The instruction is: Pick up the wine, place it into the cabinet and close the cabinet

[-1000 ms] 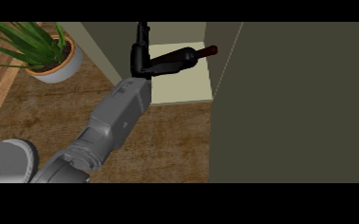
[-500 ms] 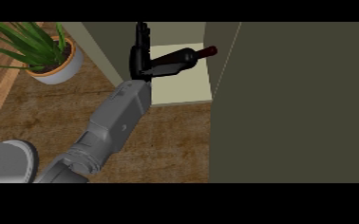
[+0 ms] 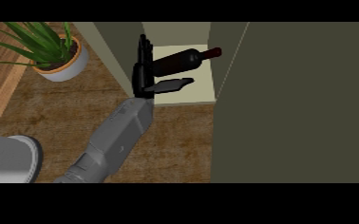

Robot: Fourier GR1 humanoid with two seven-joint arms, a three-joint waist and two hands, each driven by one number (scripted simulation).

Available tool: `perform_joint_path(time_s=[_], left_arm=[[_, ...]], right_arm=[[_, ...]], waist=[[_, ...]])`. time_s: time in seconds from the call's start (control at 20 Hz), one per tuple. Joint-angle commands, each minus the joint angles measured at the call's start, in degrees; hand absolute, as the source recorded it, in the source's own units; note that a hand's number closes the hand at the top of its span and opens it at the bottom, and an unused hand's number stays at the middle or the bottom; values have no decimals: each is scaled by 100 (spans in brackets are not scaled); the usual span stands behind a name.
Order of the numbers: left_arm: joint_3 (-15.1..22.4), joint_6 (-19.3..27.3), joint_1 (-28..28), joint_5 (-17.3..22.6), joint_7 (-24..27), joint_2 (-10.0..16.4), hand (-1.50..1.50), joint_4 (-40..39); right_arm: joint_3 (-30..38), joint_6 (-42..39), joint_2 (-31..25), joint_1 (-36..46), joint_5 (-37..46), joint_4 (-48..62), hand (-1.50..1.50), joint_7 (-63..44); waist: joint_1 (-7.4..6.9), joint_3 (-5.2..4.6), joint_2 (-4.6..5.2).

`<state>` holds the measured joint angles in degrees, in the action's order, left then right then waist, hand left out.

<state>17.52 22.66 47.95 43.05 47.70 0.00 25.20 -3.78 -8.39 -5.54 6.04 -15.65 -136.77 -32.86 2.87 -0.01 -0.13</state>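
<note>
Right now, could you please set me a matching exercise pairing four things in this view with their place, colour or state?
Things:
1. wine bottle
2. potted plant
3. left hand
4. cabinet shelf

Descriptions:
A. pale cream
B. open, fingers straight
C. at the view's upper left
D. lying on its side

Pairs: 1-D, 2-C, 3-B, 4-A

Dim, flat light — cabinet shelf point(image 3: 195, 95) palest (door point(image 3: 294, 104) dark)
</note>
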Motion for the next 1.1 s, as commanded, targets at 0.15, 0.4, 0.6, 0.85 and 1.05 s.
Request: perform_joint_path(time_s=[0.15, 0.4, 0.6, 0.85, 1.05], left_arm=[[1639, 1292, -1253, 590, -62, 0, -150, 1898], [2133, 2044, -1612, 317, -249, 0, -150, 2912], [2562, 2408, -2050, 305, -173, 1, -150, 3616], [2715, 2674, -3003, -444, -703, 246, -150, 5225], [2583, 2561, -3472, -733, -436, 272, -150, 5329]], right_arm=[[361, 16, -150, -129, -162, -404, -150, -115], [196, 155, -124, -251, -41, -742, -150, -317], [306, 118, -124, -162, -105, -488, -150, -133], [192, -130, -70, -604, 109, -467, -150, 250], [244, -24, -26, -524, 36, -448, -150, 238]], waist=[[-171, 0, -8], [-255, 0, -18], [-221, -1, 6], [-301, 3, -11], [-281, 1, 4]])
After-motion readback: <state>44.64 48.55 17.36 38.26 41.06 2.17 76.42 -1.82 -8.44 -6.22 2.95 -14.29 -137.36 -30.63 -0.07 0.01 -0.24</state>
